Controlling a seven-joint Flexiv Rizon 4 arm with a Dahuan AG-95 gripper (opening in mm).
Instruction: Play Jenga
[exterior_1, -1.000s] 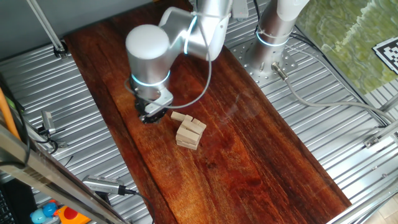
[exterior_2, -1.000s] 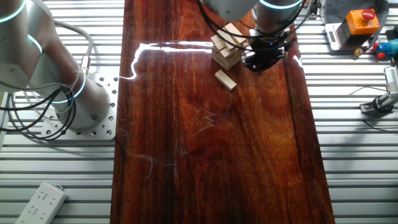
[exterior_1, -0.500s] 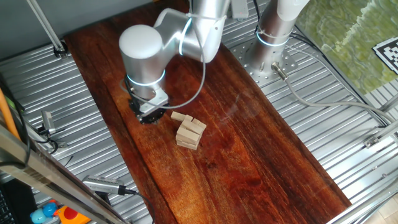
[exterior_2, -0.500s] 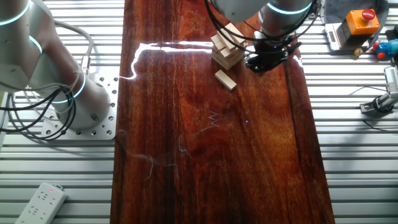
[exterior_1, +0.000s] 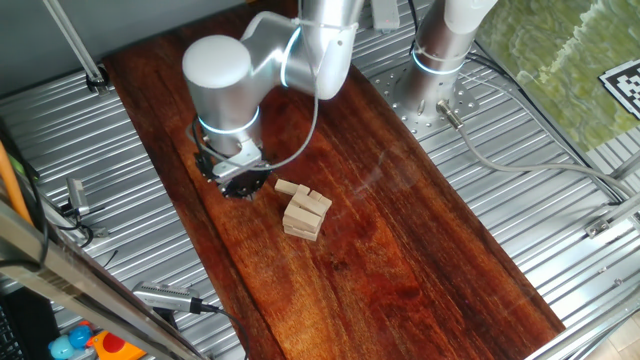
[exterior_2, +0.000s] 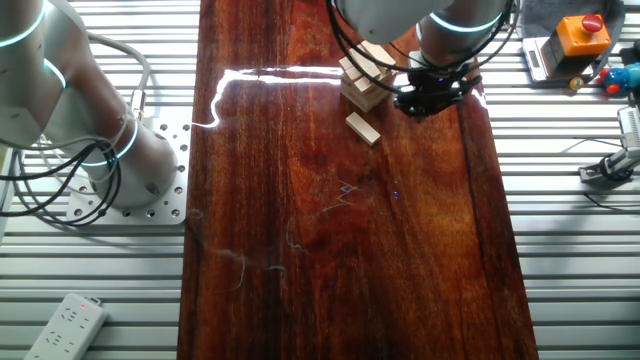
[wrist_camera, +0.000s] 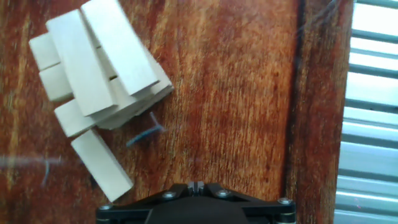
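Hovering off to the side, nothing grabbed yet

Sitting at nine o'clock of Jenga stack (exterior_1: 306, 215), loose block (exterior_1: 289, 187) lying untouched; gripper (exterior_1: 236, 185) closed.

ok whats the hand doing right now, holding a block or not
Hand: holds no block; it is beside the stack, clear of it. It is closed.

Glossy dark wooden tabletop (exterior_2: 300, 200) amid ribbed metal decking (exterior_1: 560, 200)

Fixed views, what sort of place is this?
Likely a robotics lab bench: a wooden board on ribbed aluminium table, a second robot base bolted down, an emergency-stop button.
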